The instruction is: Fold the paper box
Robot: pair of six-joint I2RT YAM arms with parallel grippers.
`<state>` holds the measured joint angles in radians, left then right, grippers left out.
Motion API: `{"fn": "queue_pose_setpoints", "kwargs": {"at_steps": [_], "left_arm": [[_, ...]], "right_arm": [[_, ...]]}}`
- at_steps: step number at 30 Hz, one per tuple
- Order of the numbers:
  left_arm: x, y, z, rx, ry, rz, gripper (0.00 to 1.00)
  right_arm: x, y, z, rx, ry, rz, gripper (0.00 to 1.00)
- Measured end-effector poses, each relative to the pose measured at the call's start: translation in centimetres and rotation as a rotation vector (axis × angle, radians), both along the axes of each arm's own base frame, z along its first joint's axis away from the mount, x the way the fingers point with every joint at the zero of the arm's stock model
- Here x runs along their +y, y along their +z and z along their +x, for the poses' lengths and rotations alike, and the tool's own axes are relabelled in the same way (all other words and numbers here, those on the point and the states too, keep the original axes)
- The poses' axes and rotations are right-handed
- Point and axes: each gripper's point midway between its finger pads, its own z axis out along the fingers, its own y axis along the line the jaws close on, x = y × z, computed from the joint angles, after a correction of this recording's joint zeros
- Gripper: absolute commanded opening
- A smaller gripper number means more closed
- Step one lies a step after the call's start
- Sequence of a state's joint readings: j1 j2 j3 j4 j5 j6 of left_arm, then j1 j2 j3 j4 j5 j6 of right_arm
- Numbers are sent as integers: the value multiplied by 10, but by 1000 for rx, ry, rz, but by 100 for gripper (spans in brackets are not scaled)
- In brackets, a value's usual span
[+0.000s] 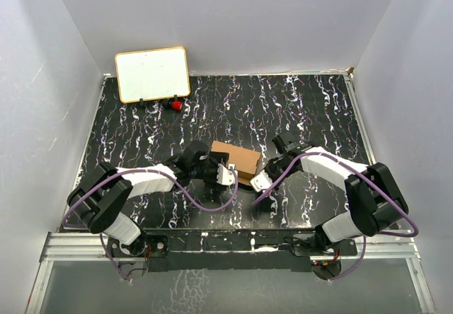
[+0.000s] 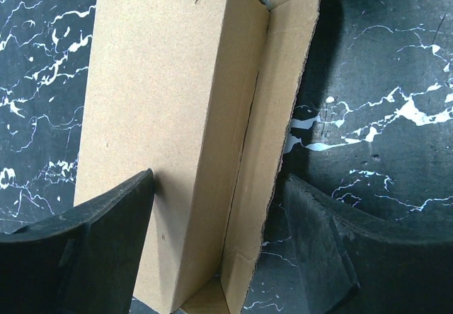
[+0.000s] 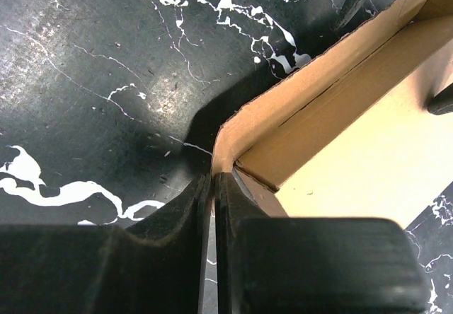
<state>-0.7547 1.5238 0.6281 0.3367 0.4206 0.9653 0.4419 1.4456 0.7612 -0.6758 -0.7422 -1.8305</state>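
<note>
The paper box (image 1: 237, 160) is brown cardboard, partly folded, lying on the black marbled table between both grippers. In the left wrist view the box (image 2: 170, 130) shows a long flat panel with a side flap standing up along its right edge. My left gripper (image 2: 219, 243) is open, its fingers astride the near end of the box. My right gripper (image 3: 214, 187) is shut on the box's corner wall (image 3: 233, 126), pinching the thin cardboard edge. In the top view the left gripper (image 1: 221, 175) and the right gripper (image 1: 260, 181) sit at the box's near side.
A white board with a tan frame (image 1: 152, 73) leans at the back left, with a small red object (image 1: 174, 105) at its foot. White walls enclose the table on three sides. A metal rail (image 1: 233, 247) runs along the near edge.
</note>
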Motion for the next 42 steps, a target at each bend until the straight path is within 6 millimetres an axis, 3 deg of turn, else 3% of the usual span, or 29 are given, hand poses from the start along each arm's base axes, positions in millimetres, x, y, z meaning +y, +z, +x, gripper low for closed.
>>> {"fn": "queue_pose_setpoints", "kwargs": {"at_steps": [20, 42], "left_arm": [[-5, -1, 1, 13, -6, -8, 68], [-8, -1, 3, 25, -9, -15, 68]], "right_arm": [[19, 0, -15, -28, 98, -11, 8], [36, 1, -19, -55, 183, -43, 8]]}}
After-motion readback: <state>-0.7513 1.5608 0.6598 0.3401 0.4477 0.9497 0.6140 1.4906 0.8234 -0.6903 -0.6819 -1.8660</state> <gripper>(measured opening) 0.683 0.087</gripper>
